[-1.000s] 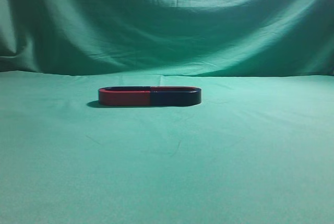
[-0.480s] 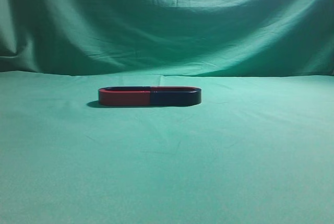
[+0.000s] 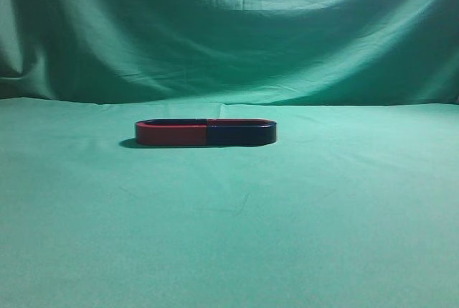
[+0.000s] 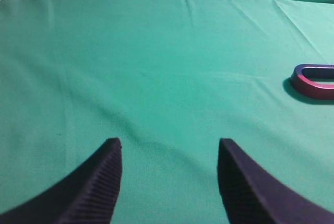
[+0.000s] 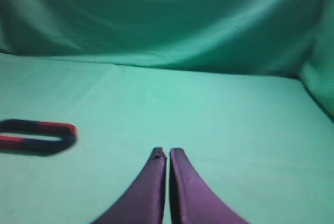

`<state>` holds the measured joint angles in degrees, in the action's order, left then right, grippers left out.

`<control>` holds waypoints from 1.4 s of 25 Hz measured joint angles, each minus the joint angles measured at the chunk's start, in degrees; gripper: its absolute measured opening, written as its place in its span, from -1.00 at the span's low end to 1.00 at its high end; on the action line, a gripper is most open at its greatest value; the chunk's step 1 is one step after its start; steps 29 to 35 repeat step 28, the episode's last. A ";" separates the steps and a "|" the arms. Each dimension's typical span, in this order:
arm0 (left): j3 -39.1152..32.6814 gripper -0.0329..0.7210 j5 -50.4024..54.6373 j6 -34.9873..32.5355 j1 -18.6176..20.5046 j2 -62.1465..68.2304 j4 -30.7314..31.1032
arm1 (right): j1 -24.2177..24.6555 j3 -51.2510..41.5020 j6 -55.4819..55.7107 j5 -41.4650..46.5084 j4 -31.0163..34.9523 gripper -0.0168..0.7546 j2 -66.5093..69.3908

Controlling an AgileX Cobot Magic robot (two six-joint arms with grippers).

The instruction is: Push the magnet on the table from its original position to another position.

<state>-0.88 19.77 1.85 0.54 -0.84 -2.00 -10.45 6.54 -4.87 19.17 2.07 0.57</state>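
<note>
Neither magnet has moved since the earlier frames: your magnets sit exactly where they were a second ago.

Exterior view: two U-shaped magnets lie flat on the table (image 3: 229, 236), open ends touching so they form one long oval. The magnet (image 3: 241, 134), dark navy near side and red far arm, is the right half; the other magnet (image 3: 171, 133), red near side, is the left half. They sit a bit left of centre, toward the back of the table, near the curtain (image 3: 229, 28). No arm shows here.

Left wrist view: your left gripper (image 4: 169, 153) hangs over bare cloth with its jaws spread wide, gripping nothing. The rounded end of the other magnet (image 4: 313, 81) shows at the right edge, well apart from the fingers (image 4: 99, 182).

Right wrist view: your right gripper (image 5: 167, 153) has its jaws pressed together, nothing between them. The magnet (image 5: 39, 136) lies at the left, apart from the fingertips; the picture is blurry. The table (image 5: 235, 130) runs back to the curtain (image 5: 167, 15).
</note>
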 joint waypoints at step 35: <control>0.00 0.15 0.00 0.00 0.00 0.00 0.00 | 4.52 -8.04 -0.11 2.43 -1.33 -0.96 -1.29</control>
